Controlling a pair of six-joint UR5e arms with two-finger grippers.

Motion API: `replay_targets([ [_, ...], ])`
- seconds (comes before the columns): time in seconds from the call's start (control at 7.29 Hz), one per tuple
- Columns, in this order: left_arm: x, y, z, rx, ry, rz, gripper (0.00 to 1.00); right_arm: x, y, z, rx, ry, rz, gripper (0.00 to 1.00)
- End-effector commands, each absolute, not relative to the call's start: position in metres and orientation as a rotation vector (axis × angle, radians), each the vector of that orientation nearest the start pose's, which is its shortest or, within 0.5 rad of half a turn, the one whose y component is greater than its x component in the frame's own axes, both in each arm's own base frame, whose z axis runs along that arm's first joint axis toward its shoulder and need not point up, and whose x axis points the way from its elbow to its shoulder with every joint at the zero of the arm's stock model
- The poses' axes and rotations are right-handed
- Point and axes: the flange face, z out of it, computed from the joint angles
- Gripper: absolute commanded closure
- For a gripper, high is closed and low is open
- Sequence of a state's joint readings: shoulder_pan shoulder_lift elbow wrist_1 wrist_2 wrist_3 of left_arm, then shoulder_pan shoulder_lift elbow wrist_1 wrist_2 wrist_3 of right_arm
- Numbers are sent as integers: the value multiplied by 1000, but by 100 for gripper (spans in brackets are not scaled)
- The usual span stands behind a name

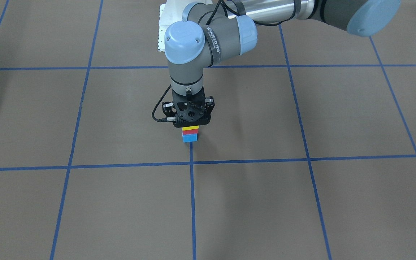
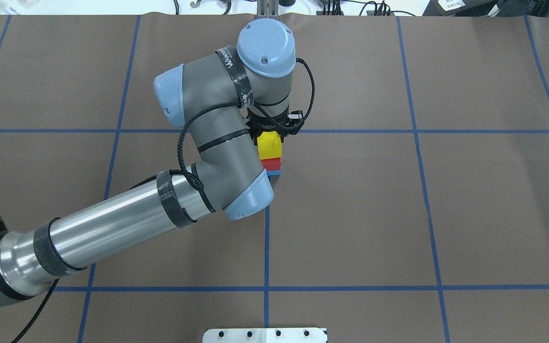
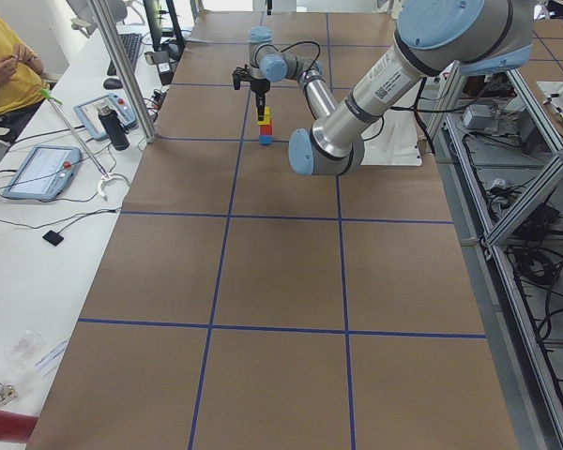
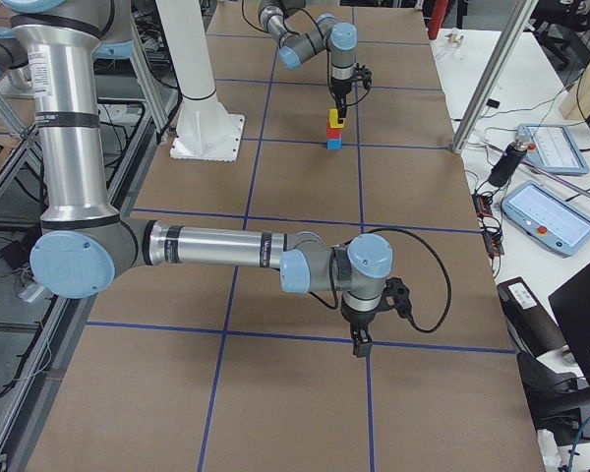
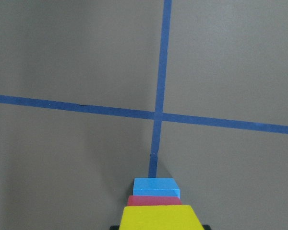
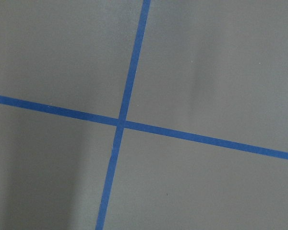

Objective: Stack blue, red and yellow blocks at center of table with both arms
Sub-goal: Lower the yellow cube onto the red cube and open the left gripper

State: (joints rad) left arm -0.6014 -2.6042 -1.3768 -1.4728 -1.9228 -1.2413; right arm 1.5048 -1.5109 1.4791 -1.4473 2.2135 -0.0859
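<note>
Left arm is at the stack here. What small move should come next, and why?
Probably line up the yellow block, then open the left pincer and let go: the yellow block is still a little off-line over the red block, which sits on the blue block. The pincer is gripping the yellow block.

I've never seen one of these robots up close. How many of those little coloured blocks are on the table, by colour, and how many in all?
blue block: 1
red block: 1
yellow block: 1
Total: 3 blocks, all in one stack, with blue at the bottom, red in the middle and yellow on top.
</note>
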Motion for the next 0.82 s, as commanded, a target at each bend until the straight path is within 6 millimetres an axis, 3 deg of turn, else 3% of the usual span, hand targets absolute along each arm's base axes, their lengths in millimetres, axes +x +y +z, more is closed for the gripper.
replay_targets([
  [0.0,571,-509,89,31,813,-121,100,39,-528,669,97,-642,-177,0],
  [0.41,572,-508,99,25,803,-122,100,39,-528,669,97,-642,-177,0],
  [0.69,572,-507,95,28,810,-119,88,39,-528,669,95,-642,-176,0],
])
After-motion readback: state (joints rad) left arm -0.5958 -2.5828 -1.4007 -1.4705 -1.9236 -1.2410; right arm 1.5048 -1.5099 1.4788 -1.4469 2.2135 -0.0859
